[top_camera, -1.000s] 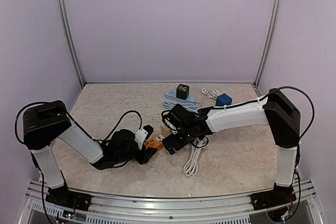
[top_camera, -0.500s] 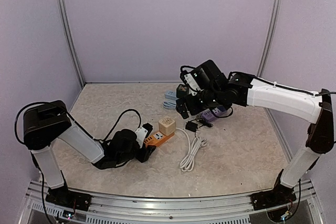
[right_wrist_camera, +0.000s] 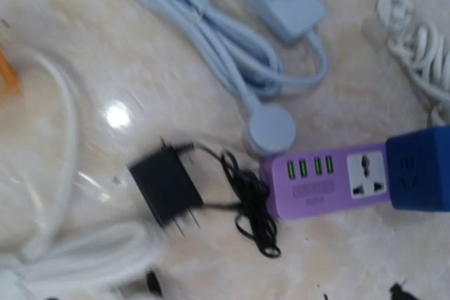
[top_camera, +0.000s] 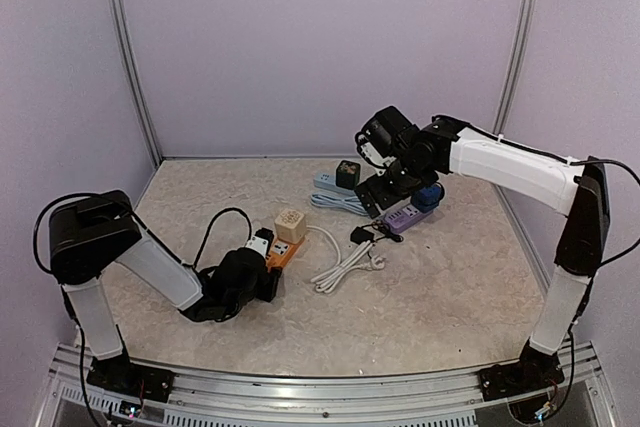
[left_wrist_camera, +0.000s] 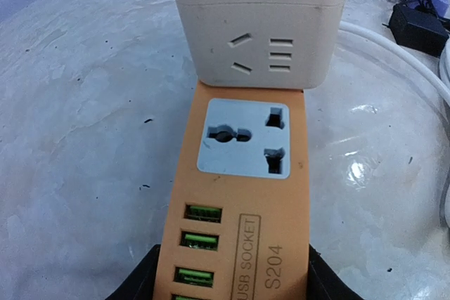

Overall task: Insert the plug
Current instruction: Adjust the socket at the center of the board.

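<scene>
- Left jaws stand closed on the near end of the orange power strip [left_wrist_camera: 242,201], with one dark finger of the left gripper [left_wrist_camera: 232,287] pressed to each long side.
- On the strip's far end sits the cream cube plug [left_wrist_camera: 260,22], upright. A free grey socket and a row of green USB ports lie between it and the fingers.
- Right of the strip, a white cable [top_camera: 345,262] lies looped on the table [top_camera: 200,197], with a black adapter [right_wrist_camera: 165,187] just beyond it.
- Farther right and back, the right gripper [top_camera: 383,190] hovers above a purple power strip [right_wrist_camera: 323,184] carrying a blue cube [right_wrist_camera: 418,170]. Its jaws are fully open.
</scene>
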{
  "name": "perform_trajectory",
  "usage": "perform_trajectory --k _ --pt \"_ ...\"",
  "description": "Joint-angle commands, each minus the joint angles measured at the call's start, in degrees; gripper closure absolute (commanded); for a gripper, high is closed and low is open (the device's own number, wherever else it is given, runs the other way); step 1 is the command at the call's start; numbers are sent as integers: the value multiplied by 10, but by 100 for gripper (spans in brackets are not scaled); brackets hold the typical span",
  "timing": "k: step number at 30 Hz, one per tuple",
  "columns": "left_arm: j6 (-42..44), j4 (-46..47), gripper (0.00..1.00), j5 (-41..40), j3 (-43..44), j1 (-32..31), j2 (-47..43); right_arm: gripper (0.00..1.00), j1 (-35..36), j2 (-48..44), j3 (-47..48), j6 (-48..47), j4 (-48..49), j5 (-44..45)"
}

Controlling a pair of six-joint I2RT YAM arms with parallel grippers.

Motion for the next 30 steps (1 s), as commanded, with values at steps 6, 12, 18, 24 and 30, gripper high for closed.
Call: perform_trajectory --k 6,12,18,24,30 --pt "-101 -115 48 -85 -21 77 -24 0 -34 45 18 -6 -6 -29" --pt "-103 -111 29 -106 -31 74 -53 0 -34 88 39 -21 -15 -51" --pt "-106 -56 10 -112 -71 40 -93 0 -35 94 32 -17 -5 -63" --pt "-148 -168 1 -155 -125 14 -328 0 -39 103 71 -30 -28 -67" --pt "-144 -412 1 -165 -84 72 -584 1 -45 148 132 -47 -61 -73"
